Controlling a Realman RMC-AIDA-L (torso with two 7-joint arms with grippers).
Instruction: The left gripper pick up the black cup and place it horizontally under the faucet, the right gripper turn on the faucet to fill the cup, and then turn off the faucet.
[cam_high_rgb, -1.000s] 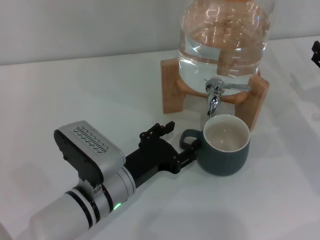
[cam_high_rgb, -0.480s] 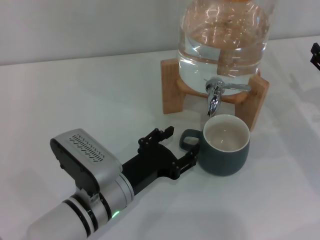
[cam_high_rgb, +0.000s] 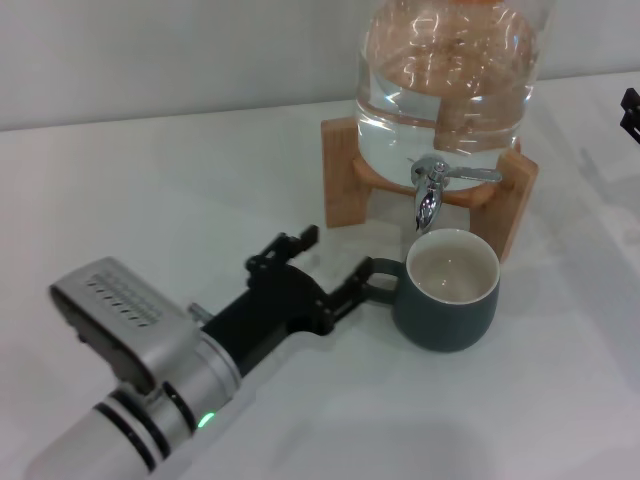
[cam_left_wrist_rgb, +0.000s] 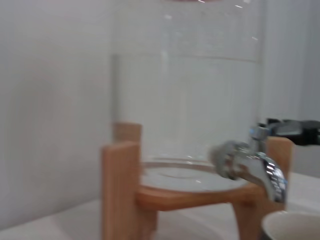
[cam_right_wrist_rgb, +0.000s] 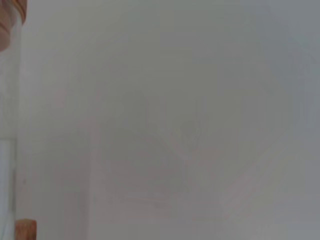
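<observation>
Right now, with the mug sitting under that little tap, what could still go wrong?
The left claw is open with one finger close to the black cup's handle; a stray nudge might slide the cup out from under the faucet.

The nozzle hangs near the cup's back rim rather than its middle, so some water may splash or miss.

The right claw is only just visible at the head view's right edge, and it still has a short reach to the faucet lever.

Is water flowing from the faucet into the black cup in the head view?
No, the faucet shows no stream, and the black cup below it has a dry cream inside.
</observation>
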